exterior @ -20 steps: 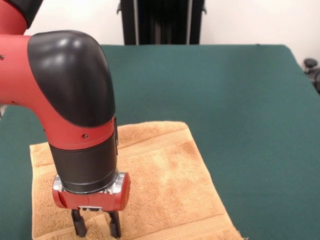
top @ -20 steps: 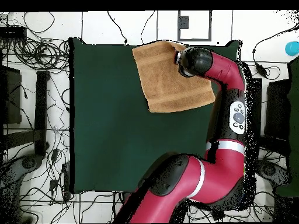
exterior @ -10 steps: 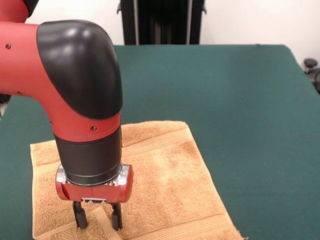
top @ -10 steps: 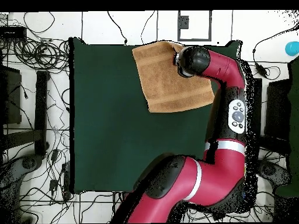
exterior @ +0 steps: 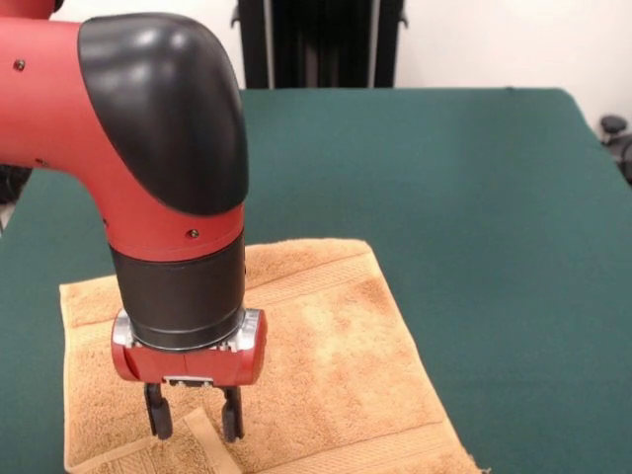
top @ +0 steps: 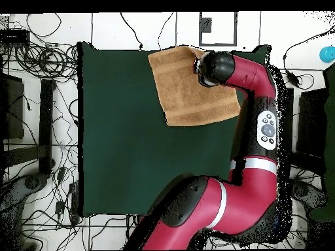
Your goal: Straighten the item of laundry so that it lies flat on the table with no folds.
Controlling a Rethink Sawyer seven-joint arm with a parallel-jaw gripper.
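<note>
While mostly flat, one corner left folded.
Tan-orange terry towel [exterior: 326, 365] spread on dark green tabletop [exterior: 474, 197]; flap doubled over at lower left, between parted, empty end effector [exterior: 194, 425] fingers.

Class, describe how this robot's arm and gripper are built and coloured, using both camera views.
The arm is glossy red with rounded black joint caps and a black cylindrical wrist section. A silver ring and red flange carry the gripper, which has two thin black fingers with rounded tips. From overhead, the arm shows white bands at the joints and a grey button panel.
</note>
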